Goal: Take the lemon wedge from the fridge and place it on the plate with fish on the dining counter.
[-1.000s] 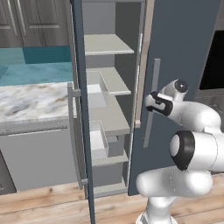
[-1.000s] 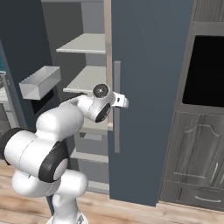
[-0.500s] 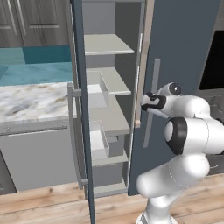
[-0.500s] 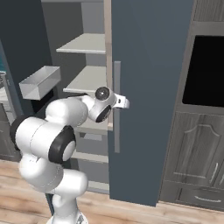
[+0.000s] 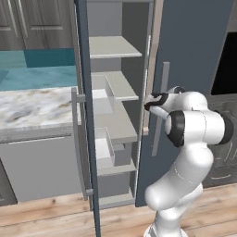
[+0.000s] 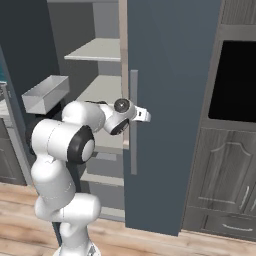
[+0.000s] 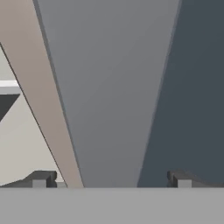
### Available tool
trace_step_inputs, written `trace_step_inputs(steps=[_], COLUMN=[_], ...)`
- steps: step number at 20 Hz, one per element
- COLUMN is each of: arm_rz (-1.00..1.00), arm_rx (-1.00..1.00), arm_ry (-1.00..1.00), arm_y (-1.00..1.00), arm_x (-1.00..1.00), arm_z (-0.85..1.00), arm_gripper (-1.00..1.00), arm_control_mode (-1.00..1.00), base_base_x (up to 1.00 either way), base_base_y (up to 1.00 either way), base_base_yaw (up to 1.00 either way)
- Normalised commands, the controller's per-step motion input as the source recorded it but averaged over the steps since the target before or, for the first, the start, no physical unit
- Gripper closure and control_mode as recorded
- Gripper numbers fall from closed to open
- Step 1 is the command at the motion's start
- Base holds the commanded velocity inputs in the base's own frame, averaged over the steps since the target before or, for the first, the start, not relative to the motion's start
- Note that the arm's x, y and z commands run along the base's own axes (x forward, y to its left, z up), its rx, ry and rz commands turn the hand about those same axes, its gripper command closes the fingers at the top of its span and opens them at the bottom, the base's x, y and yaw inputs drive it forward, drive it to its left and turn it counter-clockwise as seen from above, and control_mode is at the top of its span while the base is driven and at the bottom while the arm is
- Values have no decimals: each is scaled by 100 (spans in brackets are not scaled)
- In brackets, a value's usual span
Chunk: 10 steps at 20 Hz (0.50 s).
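The fridge [image 5: 194, 46] stands with only the left slate-blue door ajar and its pale shelves [image 5: 115, 46] showing. My gripper [image 5: 150, 102] is at the right door's long grey handle [image 5: 163, 106], about halfway up it. From the right base view the gripper [image 6: 145, 115] pokes past the handle [image 6: 133, 140] against the door [image 6: 170, 75]. In the hand view the gripper [image 7: 111, 178] is open, and the handle [image 7: 113, 87] runs up between its fingertips [image 7: 41, 178]. The lemon wedge, the plate and the dining counter are out of view.
The left door [image 5: 85, 115] hangs open toward me with a grey bin [image 6: 45, 92] on its inner side. A marble-topped counter [image 5: 32, 109] adjoins the fridge on the left. A dark oven [image 6: 235, 80] and grey cupboards [image 6: 220, 170] stand to the right.
My elbow has swung in and folded closer to the door. The hand has edged slightly left along the handle, its jaws still wide. The doors have not moved.
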Motion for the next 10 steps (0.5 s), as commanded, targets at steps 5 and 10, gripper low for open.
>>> trace_step_inputs(steps=[5, 10], arm_rz=[0, 0], arm_rx=[0, 0], arm_ry=[-3, -4], arm_y=[0, 0], arm_x=[45, 38], arm_z=[-27, -27], arm_gripper=[-100, -100], arm_control_mode=[-100, -100], base_base_x=[0, 0], base_base_y=[0, 0], base_base_yaw=[0, 0])
